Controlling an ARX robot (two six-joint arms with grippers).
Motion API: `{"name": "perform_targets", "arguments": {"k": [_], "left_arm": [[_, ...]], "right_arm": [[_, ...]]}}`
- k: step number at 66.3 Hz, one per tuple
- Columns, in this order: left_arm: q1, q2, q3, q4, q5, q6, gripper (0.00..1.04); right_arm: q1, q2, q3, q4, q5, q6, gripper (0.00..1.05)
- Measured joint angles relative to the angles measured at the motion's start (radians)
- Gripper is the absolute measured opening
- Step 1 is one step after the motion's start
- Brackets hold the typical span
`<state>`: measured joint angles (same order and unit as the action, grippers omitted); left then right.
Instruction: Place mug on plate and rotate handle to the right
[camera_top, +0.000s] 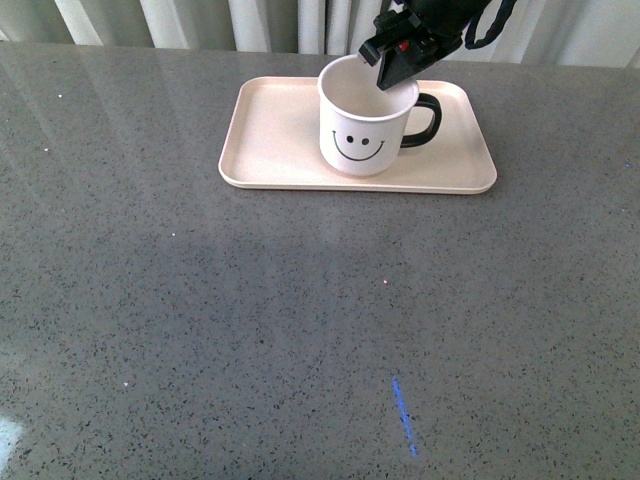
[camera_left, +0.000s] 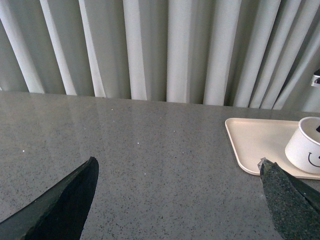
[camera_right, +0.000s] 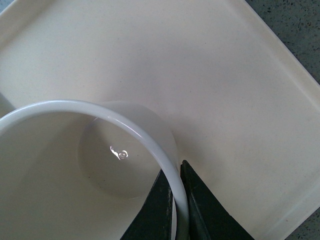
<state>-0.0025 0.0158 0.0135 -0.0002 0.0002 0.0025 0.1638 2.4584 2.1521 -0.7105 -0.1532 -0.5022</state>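
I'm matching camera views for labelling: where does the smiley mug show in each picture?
Front view: mug upright on the plate, upper middle.
Left wrist view: mug cut off at frame edge, on the plate.
Right wrist view: mug rim and inside close up, plate beneath.
Shared landmark: the plate.

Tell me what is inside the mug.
The mug holds nothing but one finger of the right gripper, which pinches its wall; the visible cream floor is bare. That finger hides some inner wall.
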Motion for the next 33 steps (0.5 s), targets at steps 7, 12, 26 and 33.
{"name": "perform_targets", "arguments": {"k": [7,12,26,33], "left_arm": [[0.000,0.000,0.000,0.000,0.000,0.000,0.96],[0.000,0.000,0.000,0.000,0.000,0.000,0.96],[0.000,0.000,0.000,0.000,0.000,0.000,0.96],[0.000,0.000,0.000,0.000,0.000,0.000,0.96]], "right_arm": [[0.000,0.005,0.000,0.002,0.003,-0.003,0.02],[0.000,0.005,0.000,0.003,0.004,-0.004,0.02],[0.000,0.005,-0.003,0.011,0.009,-0.011,0.02],[0.000,0.005,-0.009,0.020,0.011,-0.012,0.02]]}}
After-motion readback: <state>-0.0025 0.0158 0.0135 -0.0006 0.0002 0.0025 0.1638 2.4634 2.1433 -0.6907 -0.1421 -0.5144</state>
